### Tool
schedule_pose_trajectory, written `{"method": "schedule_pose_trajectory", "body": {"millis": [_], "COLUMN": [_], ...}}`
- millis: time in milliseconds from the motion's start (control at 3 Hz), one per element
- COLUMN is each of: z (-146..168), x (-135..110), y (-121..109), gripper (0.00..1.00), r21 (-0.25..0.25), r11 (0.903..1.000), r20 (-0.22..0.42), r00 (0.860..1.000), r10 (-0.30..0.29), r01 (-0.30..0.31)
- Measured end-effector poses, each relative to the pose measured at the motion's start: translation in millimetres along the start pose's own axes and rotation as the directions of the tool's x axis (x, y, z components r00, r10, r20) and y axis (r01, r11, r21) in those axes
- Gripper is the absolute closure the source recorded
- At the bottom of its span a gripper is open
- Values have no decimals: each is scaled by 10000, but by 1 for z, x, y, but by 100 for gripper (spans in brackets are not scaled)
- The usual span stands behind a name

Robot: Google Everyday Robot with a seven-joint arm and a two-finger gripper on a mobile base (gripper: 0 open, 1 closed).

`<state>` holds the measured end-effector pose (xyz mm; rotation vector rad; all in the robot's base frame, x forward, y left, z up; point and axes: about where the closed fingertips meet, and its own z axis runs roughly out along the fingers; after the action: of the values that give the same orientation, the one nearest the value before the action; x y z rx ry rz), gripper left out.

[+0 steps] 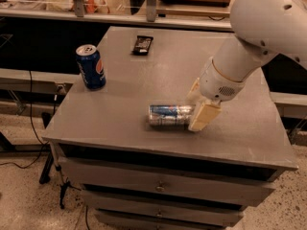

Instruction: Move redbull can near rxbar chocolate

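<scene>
The gripper [195, 111] is located right of centre in the frame, low over the grey table [139, 87], at the end of the white arm [254, 37] that enters from the upper right corner. Its two cream-coloured fingers [204, 116] are spread apart: one shows toward the lower edge of the frame as a flat tapered pad, the other shows partly behind it, toward the upper edge. The gap between them is about the width of the redbull can [169, 115] or slightly wider. The right end of the can sits at this gap, and the nearer finger overlaps that end in the camera view. Firm contact with the can cannot be confirmed; the fingers do not appear clamped on it. The redbull can lies on its side just below the centre of the frame, with its long axis running left to right. Its body is silver with blue panels, its ends are silver, and it rests flat on the table surface. The rxbar chocolate [142, 44] lies flat near the far edge of the table, above centre and slightly left, well apart from the redbull can. It shows as a small dark rectangle with pale markings. A wider blue Pepsi can [90, 67] stands upright in the left part of the table. Drawer fronts [158, 188] occupy the lower part of the frame below the table
</scene>
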<state>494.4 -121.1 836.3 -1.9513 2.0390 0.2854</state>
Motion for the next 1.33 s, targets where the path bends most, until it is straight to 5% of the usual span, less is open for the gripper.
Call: {"method": "schedule_pose_trajectory", "body": {"millis": [667, 1333], "z": [-14, -39], "x": [6, 2], "y": [-9, -25], "gripper": [91, 100], "r21": [248, 725], "r11": [9992, 9962], "r20": [-85, 153], "r00": [9995, 9988], "r10": [310, 470], "r01": [-308, -480]}}
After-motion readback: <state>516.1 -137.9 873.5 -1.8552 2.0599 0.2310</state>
